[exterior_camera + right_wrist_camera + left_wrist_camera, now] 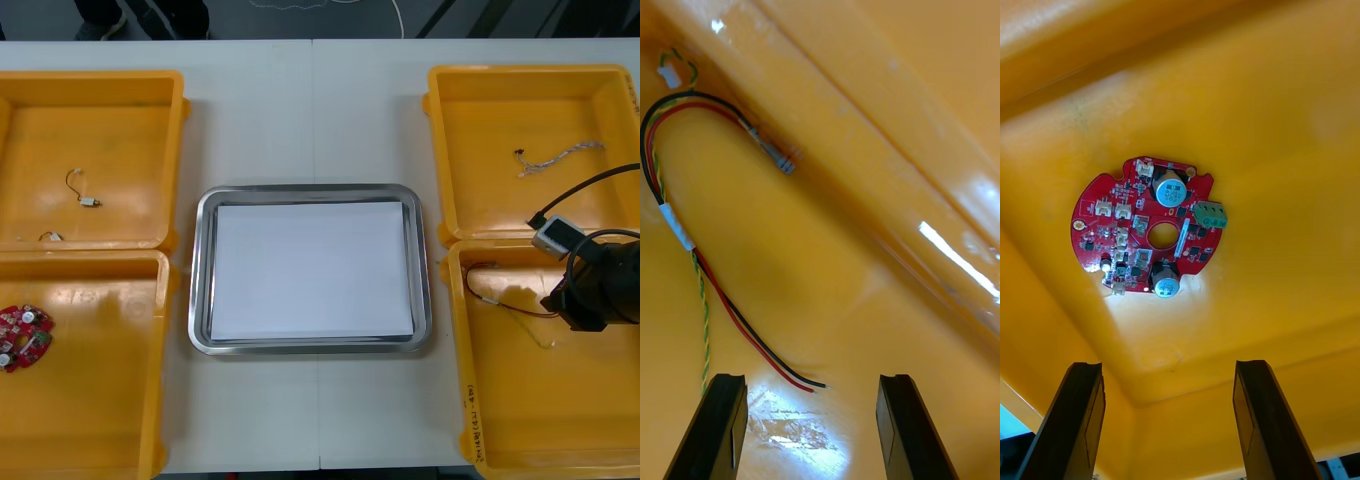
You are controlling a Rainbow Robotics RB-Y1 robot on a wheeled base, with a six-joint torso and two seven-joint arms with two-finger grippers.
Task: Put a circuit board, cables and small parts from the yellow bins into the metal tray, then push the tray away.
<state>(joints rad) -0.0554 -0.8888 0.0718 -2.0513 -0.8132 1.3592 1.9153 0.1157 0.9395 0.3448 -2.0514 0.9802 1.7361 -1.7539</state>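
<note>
The front view looks steeply down from above on the whole table (260,100), with the tray (200,270) mid-frame. The right wrist view faces close into the near right bin (865,247) at a cable (737,322). The left wrist view faces close into the near left bin (1285,112) at the board (1146,229). The front view shares both bins.

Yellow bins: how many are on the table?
4: far left bin, near left bin under the open left claw, far right bin, near right bin under the open right claw. None seem hidden.
</note>
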